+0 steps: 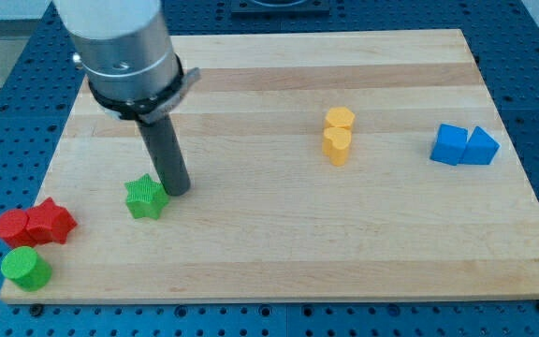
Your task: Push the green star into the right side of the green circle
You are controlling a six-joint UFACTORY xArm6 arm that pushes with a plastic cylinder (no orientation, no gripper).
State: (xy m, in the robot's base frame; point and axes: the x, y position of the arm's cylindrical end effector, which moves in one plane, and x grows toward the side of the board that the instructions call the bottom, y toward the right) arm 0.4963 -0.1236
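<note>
Presently, in the single camera view, the arm's dark rod stands with its tip (178, 192) touching, or all but touching, the upper right edge of the small green star-shaped block (145, 197) on the pale wooden board (344, 243); no claw is fitted, so nothing is gripped. The green circular block (25, 269) sits near the view's bottom-left corner, below two red blocks (34, 225), well apart from the star. Judged step: pushing under way; the next move calls for driving the star down-left, clear of the reds, onto the circle's right side.
</note>
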